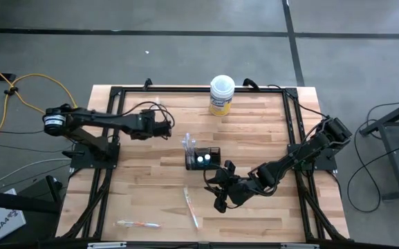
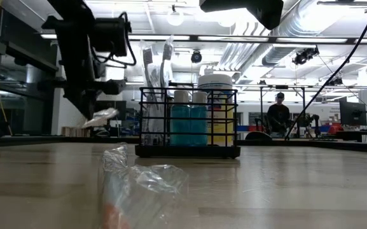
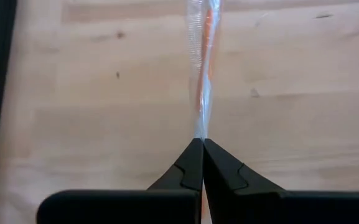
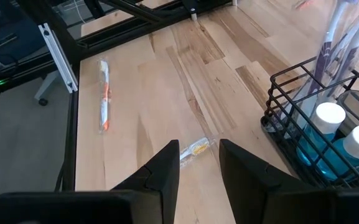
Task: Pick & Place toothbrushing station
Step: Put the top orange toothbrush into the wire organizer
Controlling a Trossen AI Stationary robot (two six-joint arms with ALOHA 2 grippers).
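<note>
- My left end effector [image 1: 166,128] is pinched tight on a wrapped toothbrush [image 3: 203,68]. The clear wrapper with its orange streak runs straight out from my closed fingertips [image 3: 191,163], above the bare wood of the bench [image 1: 151,187].
- From that left end effector, the toothbrushing station [image 1: 204,158] sits off toward the bench middle, near but apart from it. It is a black wire-mesh holder standing upright on the wood.
- Inside the holder two teal tubes [image 2: 189,121] with white caps stand side by side, and pale toothbrushes [image 2: 156,70] rise at one end.
- My right end effector [image 1: 218,188] hangs well above the bench with its fingers [image 4: 165,168] narrowly apart and nothing between them. The holder is just beside it, ahead and to one side.
- Directly past those right fingertips lies a wrapped toothbrush with a yellow-orange mark [image 4: 196,149], flat on the wood.
- Farther out from the right end effector another wrapped toothbrush [image 4: 104,94] lies flat near the bench edge.
- A yellow tub with a white lid [image 1: 221,95] stands beyond the holder, well away from both end effectors.
- In the room behind, a person [image 2: 277,116] is at a far workstation.
</note>
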